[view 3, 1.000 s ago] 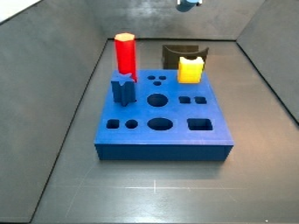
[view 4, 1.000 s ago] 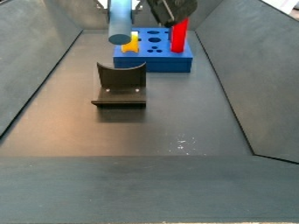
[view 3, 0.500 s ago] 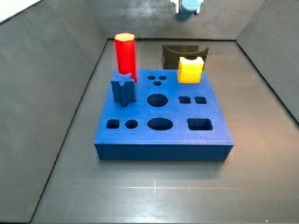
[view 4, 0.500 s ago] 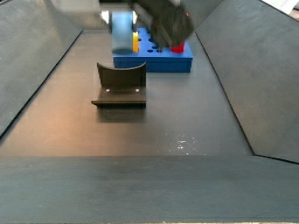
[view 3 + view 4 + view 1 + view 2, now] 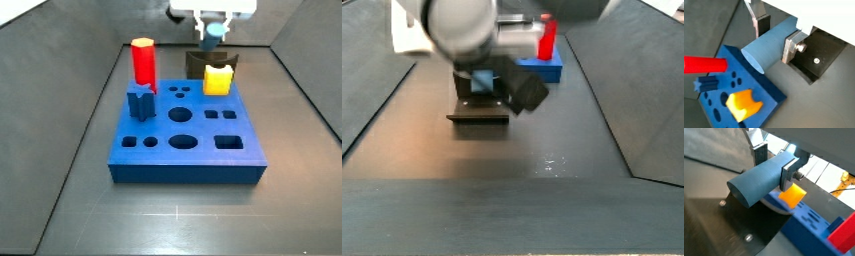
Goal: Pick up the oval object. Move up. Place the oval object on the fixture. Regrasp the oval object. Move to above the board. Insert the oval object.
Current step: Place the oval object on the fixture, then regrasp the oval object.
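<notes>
Landmark: the board (image 5: 183, 135). On its top, left edge, the red peg (image 5: 142, 61) stands upright at the back, with the short dark-blue star peg (image 5: 140, 104) just in front of it. The yellow block (image 5: 218, 79) sits at the board's back right.

Fixture (image 5: 201, 63) is on the floor directly behind the board, partly hidden by the yellow block.

Gripper (image 5: 211, 28) hangs above the fixture, behind the board. Its jaws are clamped on the oval object (image 5: 213, 32); only the peg's lower end shows below the fingers in that side view.

In both wrist views the silver fingers (image 5: 791, 46) press on either side of the oval object (image 5: 769, 46), which sticks out well past them toward its rounded free end. A wrist view shows the peg (image 5: 759, 179) over the fixture's dark base plate (image 5: 731, 226), not clearly touching it.

In a side view the arm blocks the upper right part of the fixture (image 5: 477, 112); can't tell contact there.
</notes>
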{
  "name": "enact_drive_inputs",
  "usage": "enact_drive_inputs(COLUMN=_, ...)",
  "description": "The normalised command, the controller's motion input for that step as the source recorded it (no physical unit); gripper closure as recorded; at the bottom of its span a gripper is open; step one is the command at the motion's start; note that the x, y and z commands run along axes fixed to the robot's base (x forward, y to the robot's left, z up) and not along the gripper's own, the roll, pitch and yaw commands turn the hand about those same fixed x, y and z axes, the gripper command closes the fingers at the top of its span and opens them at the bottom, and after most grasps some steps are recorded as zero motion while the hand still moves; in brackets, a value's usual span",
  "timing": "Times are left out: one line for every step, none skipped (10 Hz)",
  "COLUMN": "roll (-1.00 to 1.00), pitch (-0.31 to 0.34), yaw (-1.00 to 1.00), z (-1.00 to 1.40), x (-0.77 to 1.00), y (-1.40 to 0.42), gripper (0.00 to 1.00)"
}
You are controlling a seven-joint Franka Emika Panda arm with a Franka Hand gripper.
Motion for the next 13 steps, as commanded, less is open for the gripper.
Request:
enact_drive_inputs(roll=-0.17, pitch=0.003, yaw=-0.19, z=-0.95, x=0.19, y=0.13, gripper=1.00)
enact_drive_inputs(roll=-0.14, pitch=-0.029, yaw=-0.16, z=-0.68, x=0.14, y=0.10, gripper=1.00)
enact_drive_inputs(roll=-0.13, pitch=-0.045, yaw=-0.14, z=-0.49, x=0.12, y=0.08, gripper=1.00)
enact_drive_inputs(roll=-0.13, pitch=-0.065, yaw=-0.10, z=-0.26, x=0.10, y=0.06, gripper=1.00)
enact_drive_inputs(roll=0.00, pitch=0.000, yaw=0.00, z=0.00, x=0.00, y=0.00, gripper=0.00)
enact_drive_inputs(roll=-0.06, pitch=-0.010, yaw=0.05, z=1.00, x=0.00, y=0.00, gripper=0.00)
enact_drive_inputs(roll=-0.06, pitch=-0.007, yaw=0.05, z=1.00, x=0.00, y=0.00, gripper=0.00)
enact_drive_inputs(roll=-0.03, pitch=0.004, yaw=0.05, z=1.00, x=-0.02, y=0.01, gripper=0.00)
enact_drive_inputs(roll=0.00, pitch=0.025, yaw=0.05, z=1.00, x=-0.02, y=0.00, gripper=0.00)
enact_drive_inputs(roll=0.02, pitch=0.045, yaw=0.04, z=1.00, x=-0.03, y=0.00, gripper=0.00)
enact_drive_inputs(roll=0.03, pitch=0.058, yaw=0.03, z=0.98, x=-0.04, y=0.00, gripper=0.00)
enact_drive_inputs(roll=0.03, pitch=0.085, yaw=0.01, z=0.69, x=-0.03, y=0.00, gripper=0.00)
enact_drive_inputs(roll=0.04, pitch=0.089, yaw=0.01, z=0.56, x=-0.03, y=0.00, gripper=0.00)
